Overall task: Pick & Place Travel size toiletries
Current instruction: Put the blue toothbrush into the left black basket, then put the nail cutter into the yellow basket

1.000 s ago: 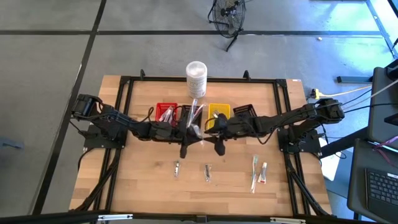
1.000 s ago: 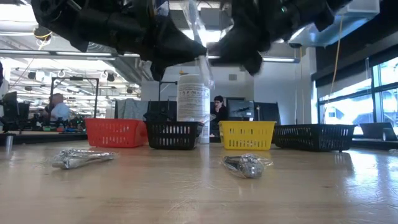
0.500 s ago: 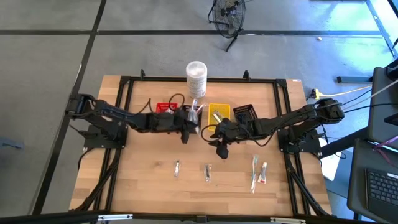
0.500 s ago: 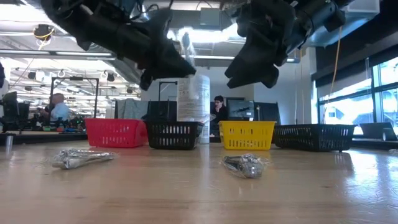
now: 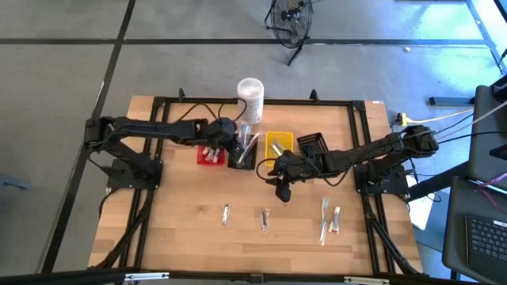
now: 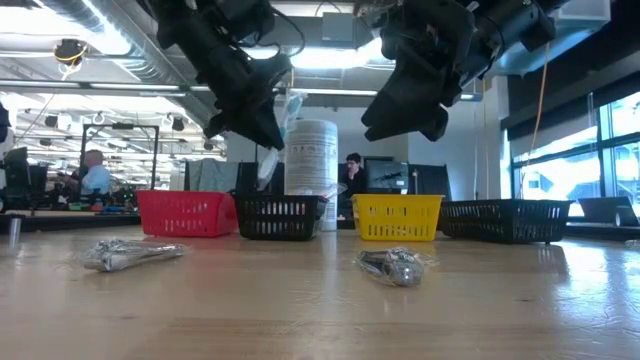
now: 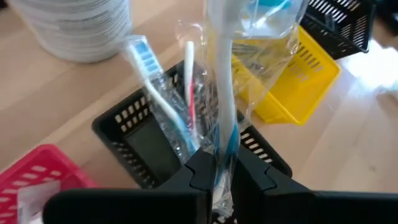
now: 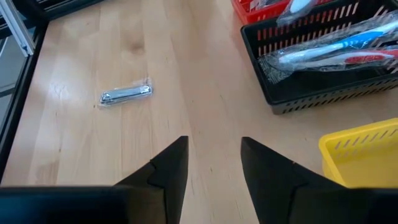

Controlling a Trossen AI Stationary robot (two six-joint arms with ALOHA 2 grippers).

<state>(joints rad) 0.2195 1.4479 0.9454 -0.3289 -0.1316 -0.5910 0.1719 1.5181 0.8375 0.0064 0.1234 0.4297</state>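
My left gripper (image 5: pixel 234 145) (image 7: pixel 216 167) is shut on a white-and-blue toothbrush in a clear wrapper (image 7: pixel 222 93). It hangs over the black basket (image 5: pixel 242 155) (image 6: pixel 280 215), where two more wrapped toothbrushes (image 7: pixel 166 106) lean on the rim. My right gripper (image 5: pixel 281 187) (image 8: pixel 214 163) is open and empty above the bare table, to the right of that basket. Two wrapped silvery pieces (image 5: pixel 226 212) (image 5: pixel 264 219), another toothbrush (image 5: pixel 324 218) and a small tube (image 5: pixel 335 221) lie flat on the table near the front. My left gripper pinches the wrapped toothbrush's handle (image 7: pixel 225 144) between its two fingers, near the handle end. The fingers slant down from the table's left and lie across it. The toothbrush stands tilted, head (image 6: pixel 292 100) up. Its wrapped lower end (image 6: pixel 268 165) hangs just above the black basket.
A red basket (image 5: pixel 209 150), a yellow basket (image 5: pixel 277 144) and a second black basket (image 5: pixel 311 144) stand in a row with the first. A tall white container (image 5: pixel 249 97) stands behind them. People sit in the room beyond the table.
My left gripper has carried the toothbrush toward the table's far edge and down over the black basket, tipping it so that its lower end points into the basket. My right gripper drew away from the toothbrush toward the near right, then kept still.
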